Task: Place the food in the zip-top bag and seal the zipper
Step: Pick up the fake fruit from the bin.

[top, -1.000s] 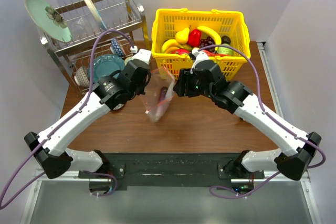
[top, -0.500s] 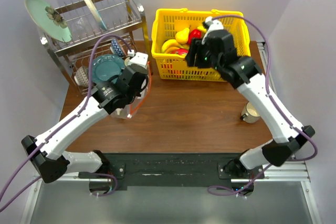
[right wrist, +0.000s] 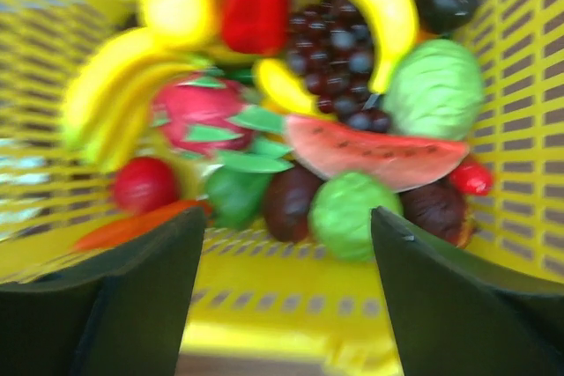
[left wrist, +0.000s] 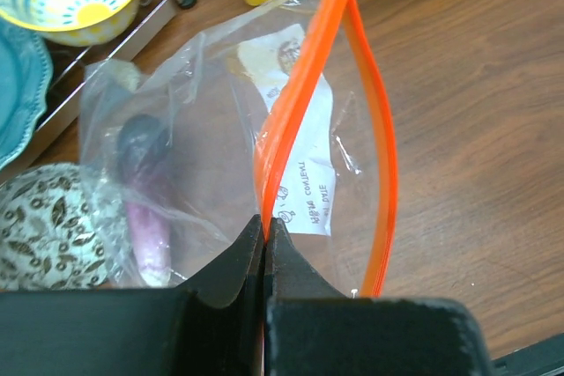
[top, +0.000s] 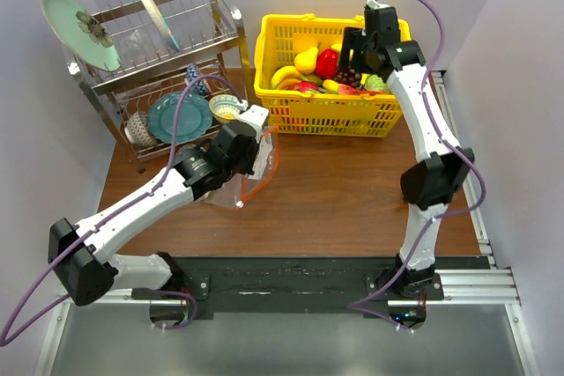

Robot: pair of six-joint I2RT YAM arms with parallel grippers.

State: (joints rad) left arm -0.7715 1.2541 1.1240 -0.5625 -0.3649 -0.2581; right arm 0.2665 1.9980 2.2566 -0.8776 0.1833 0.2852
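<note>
The counter [top: 352, 204] carries a dish rack [top: 167, 50] at the far left and a yellow basket [top: 352, 119] at the far centre. Most of the food is found in the basket.

The clear bag [left wrist: 203, 103] is held above the left-centre of the counter, just beside the dish rack. The left jaws are closed on one side of its orange zipper strip [left wrist: 308, 85]. The other side of the strip bows away, so the mouth is kept open. This hold is judged to present the opening for loading. The zipper is not sealed.

The right jaws are spread wide above the basket with nothing between them. The position is judged to be for selecting the next piece.

An eggplant [left wrist: 141, 173] is seen inside the bag, beside a printed white slip. In the basket, a grape bunch [right wrist: 339, 50] and a round green piece [right wrist: 344, 209] lie among other fruit.

Limits of observation: the right wrist view is blurred, so smaller pieces cannot be identified with certainty. The lower layers of the basket are hidden. Whether the bag's bottom rests on the counter cannot be told. Crinkled plastic obscures any further contents.
</note>
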